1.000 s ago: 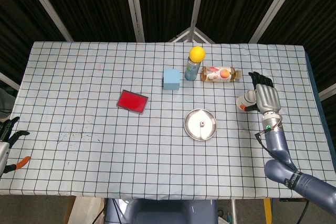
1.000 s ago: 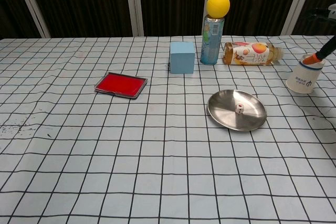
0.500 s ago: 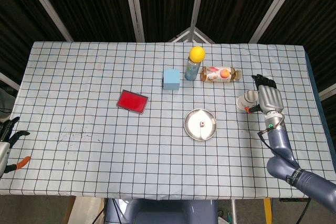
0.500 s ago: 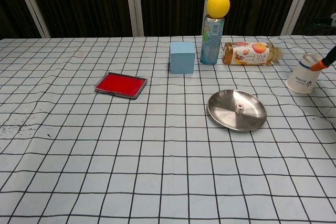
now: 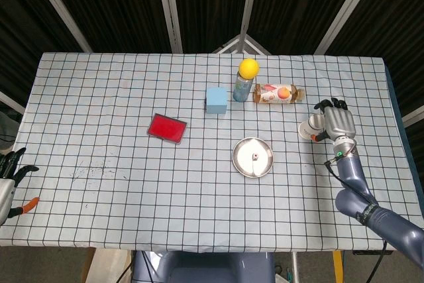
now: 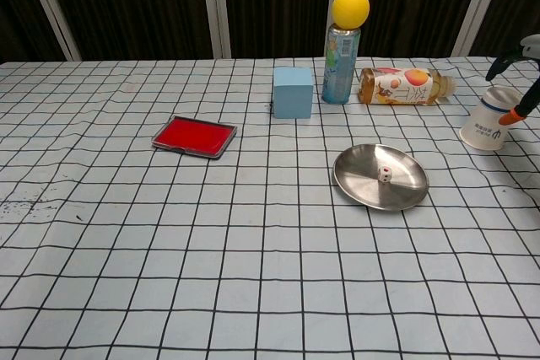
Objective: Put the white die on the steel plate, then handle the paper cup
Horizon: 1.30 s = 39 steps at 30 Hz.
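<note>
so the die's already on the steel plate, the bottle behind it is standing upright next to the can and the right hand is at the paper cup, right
One thing is off: the bottle lies on its side beside the can, not upright, as the chest view shows. The rest holds: the white die sits on the steel plate, and the right hand is at the paper cup.

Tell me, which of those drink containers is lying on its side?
The peach-labelled bottle lies flat. The can beside it stands upright with a yellow ball on top, and the paper cup stands too.
</note>
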{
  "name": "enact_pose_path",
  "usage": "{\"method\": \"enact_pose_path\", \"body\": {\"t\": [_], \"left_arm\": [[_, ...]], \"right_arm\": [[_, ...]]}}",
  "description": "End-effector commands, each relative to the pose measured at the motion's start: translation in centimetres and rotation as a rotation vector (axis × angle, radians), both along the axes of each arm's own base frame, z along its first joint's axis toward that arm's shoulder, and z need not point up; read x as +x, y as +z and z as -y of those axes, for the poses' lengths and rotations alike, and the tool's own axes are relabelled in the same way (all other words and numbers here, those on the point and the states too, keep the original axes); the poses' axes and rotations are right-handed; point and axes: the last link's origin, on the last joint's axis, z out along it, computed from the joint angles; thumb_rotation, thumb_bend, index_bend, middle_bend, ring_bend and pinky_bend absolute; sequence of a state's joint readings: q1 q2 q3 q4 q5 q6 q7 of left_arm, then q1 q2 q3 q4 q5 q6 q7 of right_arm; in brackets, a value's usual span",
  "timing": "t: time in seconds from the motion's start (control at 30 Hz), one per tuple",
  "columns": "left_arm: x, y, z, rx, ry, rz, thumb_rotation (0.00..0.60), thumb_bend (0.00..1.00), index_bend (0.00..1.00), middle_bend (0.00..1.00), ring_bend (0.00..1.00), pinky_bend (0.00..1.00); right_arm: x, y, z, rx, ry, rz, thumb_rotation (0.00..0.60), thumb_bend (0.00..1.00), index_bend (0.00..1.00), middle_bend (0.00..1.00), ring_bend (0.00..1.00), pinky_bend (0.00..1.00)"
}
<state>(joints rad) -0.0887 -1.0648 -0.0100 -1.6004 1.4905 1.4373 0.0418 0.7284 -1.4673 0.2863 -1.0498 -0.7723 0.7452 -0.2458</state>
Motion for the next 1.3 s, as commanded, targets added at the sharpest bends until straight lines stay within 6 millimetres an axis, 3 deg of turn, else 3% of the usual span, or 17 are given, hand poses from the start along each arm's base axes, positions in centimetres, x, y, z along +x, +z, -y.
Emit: {"method": "enact_pose_path", "body": {"t": [0.03,0.5,1.3], "left_arm": [[-0.1,-0.1,-0.1,-0.002,0.006,-0.005,0.600,0.29,0.30,0.00,0.00,0.02],[0.0,-0.1,-0.2,0.000,0.007,-0.007,0.600,0.29,0.30,0.00,0.00,0.02],[0.0,-0.5,-0.2,-0.010,0.011,-0.019,0.600,0.29,0.30,0.00,0.00,0.02]], "right_arm": [[0.2,-0.2,0.3,0.003,0.007,-0.006,0.600,0.07,0.30,0.26,0.06,0.00],[0.2,-0.1,0.6,-0.002,0.015,-0.029,0.600,0.07,0.31,0.36,0.11,0.00],[-0.4,0.6,0.4,-0.012,0.011,-0.047,0.600,0.07,0.39,0.39,0.15,0.00]]}}
